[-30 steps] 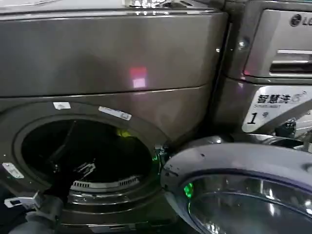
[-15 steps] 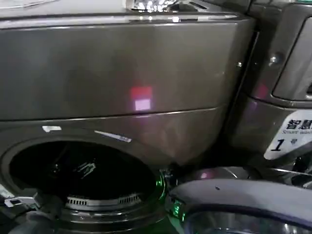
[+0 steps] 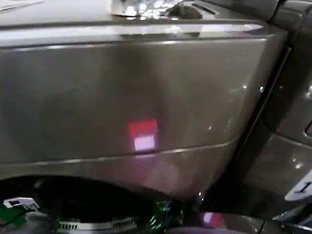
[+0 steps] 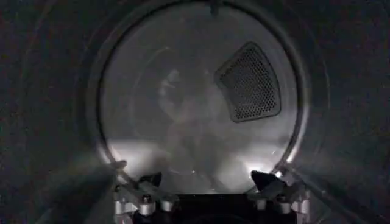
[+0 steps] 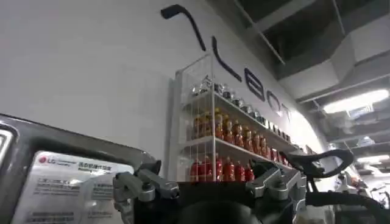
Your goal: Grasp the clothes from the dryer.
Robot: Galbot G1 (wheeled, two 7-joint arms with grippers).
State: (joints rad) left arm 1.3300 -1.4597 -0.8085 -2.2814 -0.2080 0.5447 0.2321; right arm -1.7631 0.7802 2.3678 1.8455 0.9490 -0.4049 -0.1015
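Note:
The dryer [image 3: 122,97] fills the head view as a dark grey-bronze front with a small red light [image 3: 143,135]. Its dark drum mouth [image 3: 83,204] lies along the bottom edge, and part of my left arm [image 3: 14,204] reaches into it. Inside the drum, my left gripper [image 4: 207,181] is open, with nothing between its fingers [image 4: 149,180]. It faces the drum's back wall [image 4: 183,109] and a mesh vent [image 4: 250,82]. The clothes are out of view. My right gripper [image 5: 210,176] is open and empty. It is held outside the dryer, pointing up at a wall.
A neighbouring machine [image 3: 292,122] stands close on the right, with a white sticker [image 3: 302,187] at the view's edge. Beyond the right gripper stand an LG-labelled panel [image 5: 67,182] and a wire shelf of bottles [image 5: 225,140]. The drum's walls close round the left gripper.
The head view has closed in on the dryer's front. The drum mouth sank to the bottom edge, and most of the open door and the yellow-green patch in the drum left the view.

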